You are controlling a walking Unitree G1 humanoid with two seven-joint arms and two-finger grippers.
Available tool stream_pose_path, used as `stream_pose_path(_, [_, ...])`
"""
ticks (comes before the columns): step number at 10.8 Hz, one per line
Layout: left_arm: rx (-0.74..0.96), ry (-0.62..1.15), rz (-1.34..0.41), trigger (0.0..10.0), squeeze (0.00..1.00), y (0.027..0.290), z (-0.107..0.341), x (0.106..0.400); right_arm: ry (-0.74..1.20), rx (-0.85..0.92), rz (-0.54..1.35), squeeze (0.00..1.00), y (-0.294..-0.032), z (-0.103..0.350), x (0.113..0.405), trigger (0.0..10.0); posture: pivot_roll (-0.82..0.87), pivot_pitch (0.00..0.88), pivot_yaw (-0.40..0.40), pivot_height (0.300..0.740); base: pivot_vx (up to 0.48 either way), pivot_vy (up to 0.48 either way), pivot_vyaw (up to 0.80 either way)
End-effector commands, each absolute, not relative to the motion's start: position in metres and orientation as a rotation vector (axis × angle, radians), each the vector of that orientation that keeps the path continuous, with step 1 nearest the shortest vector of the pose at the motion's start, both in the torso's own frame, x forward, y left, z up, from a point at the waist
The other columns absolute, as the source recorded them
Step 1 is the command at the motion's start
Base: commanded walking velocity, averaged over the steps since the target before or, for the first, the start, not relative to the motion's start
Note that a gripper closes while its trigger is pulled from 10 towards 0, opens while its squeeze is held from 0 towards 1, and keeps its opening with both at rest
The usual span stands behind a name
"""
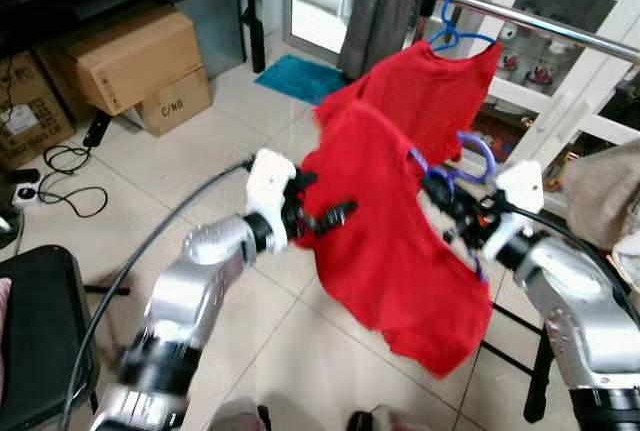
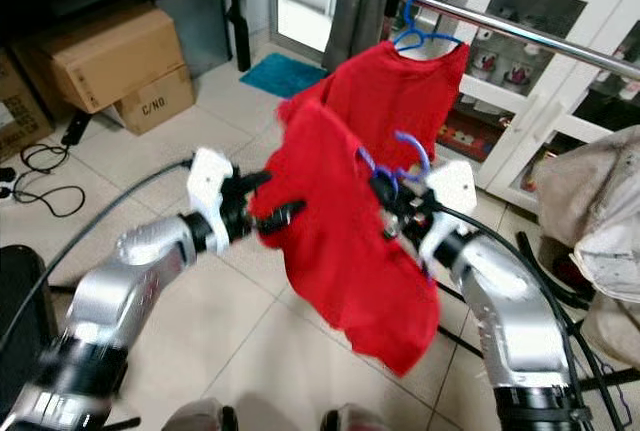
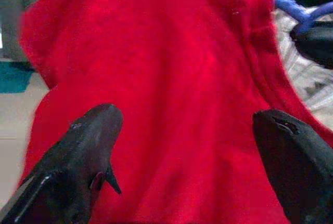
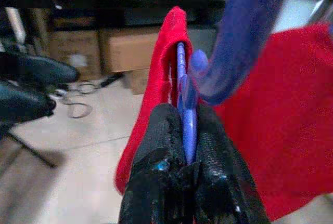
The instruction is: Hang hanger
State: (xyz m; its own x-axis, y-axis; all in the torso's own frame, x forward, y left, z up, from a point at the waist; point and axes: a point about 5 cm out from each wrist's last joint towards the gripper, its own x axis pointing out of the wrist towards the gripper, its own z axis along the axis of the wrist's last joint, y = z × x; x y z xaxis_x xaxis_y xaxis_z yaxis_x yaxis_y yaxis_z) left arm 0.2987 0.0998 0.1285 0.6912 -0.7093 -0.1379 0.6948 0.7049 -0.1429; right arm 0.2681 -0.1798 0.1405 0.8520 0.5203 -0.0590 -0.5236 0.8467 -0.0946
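A red shirt point(image 1: 400, 251) hangs on a blue hanger point(image 1: 470, 156) that my right gripper point(image 1: 447, 199) holds by the neck, shut on it, below and in front of the metal rail point(image 1: 560, 26). In the right wrist view the fingers point(image 4: 208, 151) pinch the hanger's blue bar point(image 4: 186, 115) under its hook. My left gripper point(image 1: 325, 213) is open, its fingers point(image 3: 83, 146) spread right in front of the shirt's left side. A second red shirt point(image 1: 440, 91) hangs on the rail from another blue hanger point(image 1: 455, 26).
Cardboard boxes point(image 1: 135, 61) stand at the back left, with cables point(image 1: 65, 176) on the tiled floor. A black stool point(image 1: 35, 336) is near my left side. A white cabinet point(image 1: 580, 11) stands behind the rail, and cloth piles point(image 2: 590, 211) lie at right.
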Motion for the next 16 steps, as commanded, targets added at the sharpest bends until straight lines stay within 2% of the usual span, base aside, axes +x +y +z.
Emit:
stream_pose_path(1, [-0.124,0.183,-0.797,10.0,0.0,0.098,0.13,0.306,-0.026,-0.187,0.523,0.0,-0.173,0.153,0.269,0.0,-0.02,0.0,-0.036,0.74,0.0,0.0,0.0])
stream_pose_path(3, [-0.12,0.177,-0.864,10.0,0.0,0.089,0.132,0.313,-0.013,-0.271,0.535,0.0,-0.163,0.153,0.268,0.0,-0.03,0.0,-0.033,0.74,0.0,0.0,0.0])
stream_pose_path(4, [-0.156,0.162,-0.983,10.0,0.0,0.074,0.14,0.318,-0.012,-0.357,0.559,0.0,-0.152,0.154,0.272,0.0,-0.03,0.0,-0.02,0.74,0.0,0.0,0.0])
stream_pose_path(7, [-0.126,0.198,-1.09,10.0,0.0,0.052,0.138,0.324,-0.008,-0.425,0.568,0.0,-0.141,0.151,0.276,0.0,-0.05,0.0,0.001,0.74,0.0,0.0,0.0])
stream_pose_path(11, [-0.084,0.252,-0.999,10.0,0.0,0.06,0.126,0.337,-0.017,-0.432,0.56,0.0,-0.138,0.152,0.276,0.0,-0.07,0.0,0.035,0.74,0.0,0.0,0.0])
stream_pose_path(12, [-0.117,0.242,-0.991,4.5,0.0,0.061,0.129,0.34,-0.023,-0.433,0.569,0.0,-0.137,0.153,0.276,0.0,-0.08,0.0,0.039,0.74,0.0,0.0,0.0])
stream_pose_path(13, [-0.126,0.244,-0.98,0.7,0.0,0.061,0.13,0.343,-0.023,-0.438,0.575,0.0,-0.136,0.154,0.275,0.0,-0.09,0.0,0.044,0.74,0.0,0.0,0.0])
stream_pose_path(14, [-0.118,0.26,-0.932,0.0,0.0,0.063,0.128,0.349,-0.026,-0.44,0.58,0.0,-0.136,0.156,0.275,0.0,-0.1,0.0,0.049,0.74,0.0,0.0,0.0])
stream_pose_path(16, [-0.14,0.256,-0.906,0.0,0.0,0.065,0.127,0.352,-0.026,-0.441,0.583,0.0,-0.136,0.157,0.273,0.0,-0.11,0.0,0.059,0.74,0.0,0.0,0.0])
